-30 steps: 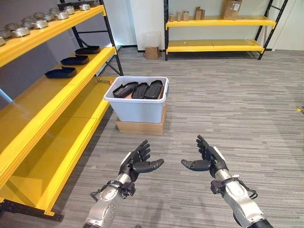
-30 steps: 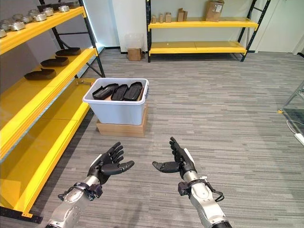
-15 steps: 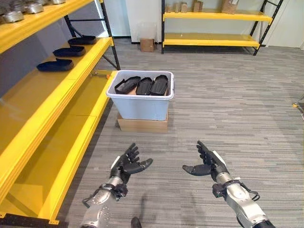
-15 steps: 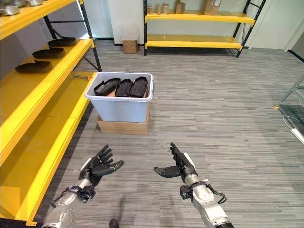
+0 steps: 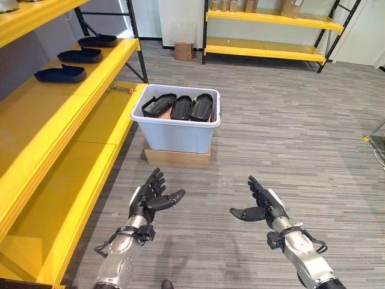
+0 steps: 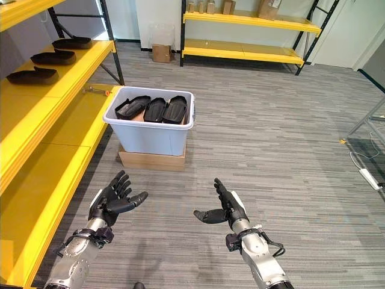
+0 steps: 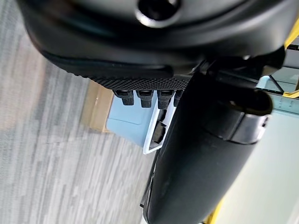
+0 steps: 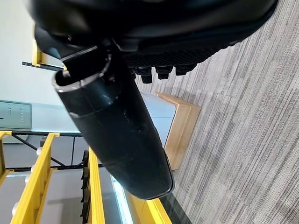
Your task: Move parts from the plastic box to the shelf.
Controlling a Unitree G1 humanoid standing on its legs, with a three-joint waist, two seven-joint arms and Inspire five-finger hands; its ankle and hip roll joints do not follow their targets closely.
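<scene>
Inside plastic box [image 5: 175,133]: three parts [image 5: 180,107].

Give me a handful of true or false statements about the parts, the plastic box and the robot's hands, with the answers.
1. The plastic box holds three black parts. True.
2. The box stands directly on the floor. False: it rests on a flat wooden base.
3. The left hand grips a part. False: it is open and holds nothing.
4. Three black parts lie on the yellow shelf. True.
5. The right hand is inside the box. False: it hangs open above the floor, short of the box.
</scene>
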